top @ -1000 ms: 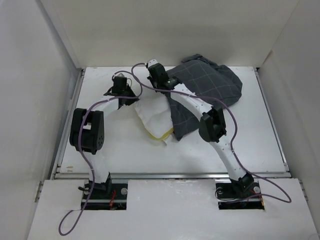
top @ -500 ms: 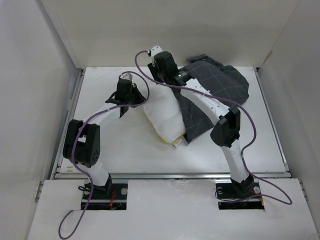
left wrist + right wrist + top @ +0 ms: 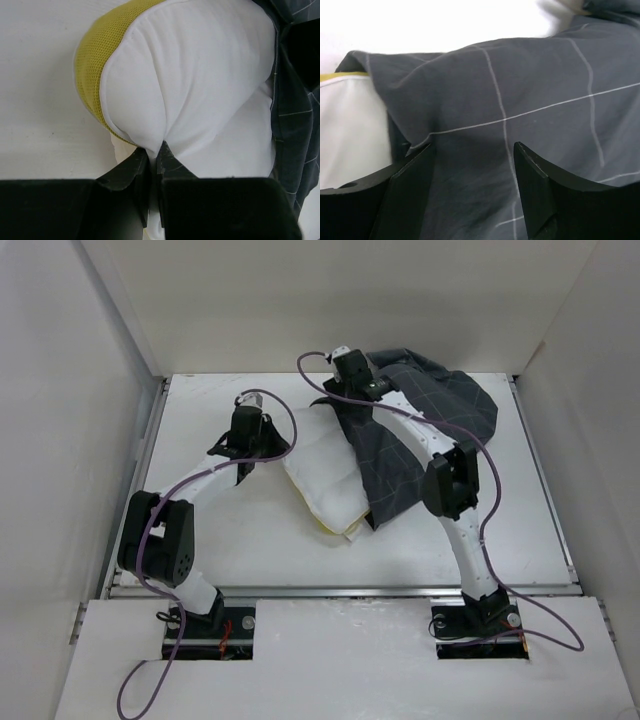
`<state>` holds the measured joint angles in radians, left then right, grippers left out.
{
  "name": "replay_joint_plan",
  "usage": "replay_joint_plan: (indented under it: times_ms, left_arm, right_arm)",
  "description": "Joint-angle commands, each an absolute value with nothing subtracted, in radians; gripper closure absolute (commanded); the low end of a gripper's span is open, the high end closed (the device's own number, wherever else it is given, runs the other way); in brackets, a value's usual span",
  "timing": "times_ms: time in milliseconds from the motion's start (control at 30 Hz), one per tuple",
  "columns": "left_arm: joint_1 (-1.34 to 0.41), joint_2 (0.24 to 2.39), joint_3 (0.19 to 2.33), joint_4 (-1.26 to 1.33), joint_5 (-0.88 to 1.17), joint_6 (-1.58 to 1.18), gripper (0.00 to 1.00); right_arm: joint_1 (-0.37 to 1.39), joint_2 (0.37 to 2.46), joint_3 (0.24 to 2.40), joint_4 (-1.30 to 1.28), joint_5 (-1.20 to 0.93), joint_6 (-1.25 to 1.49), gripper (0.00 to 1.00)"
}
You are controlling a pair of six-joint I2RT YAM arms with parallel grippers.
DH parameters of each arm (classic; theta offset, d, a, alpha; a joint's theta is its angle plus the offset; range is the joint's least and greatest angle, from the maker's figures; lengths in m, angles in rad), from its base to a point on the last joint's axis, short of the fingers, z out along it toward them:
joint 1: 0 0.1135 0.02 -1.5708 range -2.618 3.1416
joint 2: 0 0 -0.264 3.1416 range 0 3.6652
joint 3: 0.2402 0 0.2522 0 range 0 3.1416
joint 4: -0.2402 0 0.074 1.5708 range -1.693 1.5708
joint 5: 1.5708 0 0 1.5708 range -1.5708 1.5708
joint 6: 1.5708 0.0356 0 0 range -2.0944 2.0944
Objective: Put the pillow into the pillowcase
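Pillow [image 3: 325, 475] lies diagonally mid-tabletop [image 3: 240, 530], near end pointing at the near edge. Its right side is covered by the pillowcase [image 3: 420, 410], which is heaped toward the far right corner. Can't tell how much is actually inside vs. just draped over. Left tool [image 3: 154, 152] is pressed together, pinching a thin fold of the pillow's white cover next to the yellow mesh band [image 3: 92, 75]. Right tool [image 3: 474, 147] is spread, hovering close over the checked cloth near the case's edge, gripping nothing. Risks: the pinch has cover fabric only, no filling, so it may slip out under a push. The case mouth isn't held, so the cloth will prob. slide or bunch w/ the pillow instead of taking it in. Brands/labels/writing: none legible in any view.
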<state>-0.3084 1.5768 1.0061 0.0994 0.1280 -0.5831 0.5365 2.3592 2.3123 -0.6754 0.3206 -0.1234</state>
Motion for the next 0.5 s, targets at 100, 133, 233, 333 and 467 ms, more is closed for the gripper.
replay_joint_plan:
  times_ms: [100, 133, 233, 333, 467]
  left_arm:
    - [-0.316, 1.557, 1.022, 0.143, 0.123, -0.555, 1.00]
    - [-0.316, 1.557, 1.022, 0.143, 0.123, -0.555, 1.00]
    - [-0.316, 1.566, 1.022, 0.143, 0.123, -0.555, 1.00]
    - [-0.316, 1.566, 1.022, 0.143, 0.132, -0.555, 1.00]
    - [-0.325, 1.566, 1.022, 0.143, 0.123, -0.555, 1.00]
  right_arm:
    - [0.565, 2.346, 2.341, -0.680, 0.276, -0.103, 0.30]
    - [0.565, 2.330, 2.327, -0.669, 0.276, -0.103, 0.29]
    - [0.574, 2.266, 2.293, -0.638, 0.285, -0.094, 0.28]
    - [0.592, 2.214, 2.264, -0.612, 0.275, -0.094, 0.26]
    - [0.603, 2.204, 2.220, -0.595, 0.244, -0.103, 0.25]
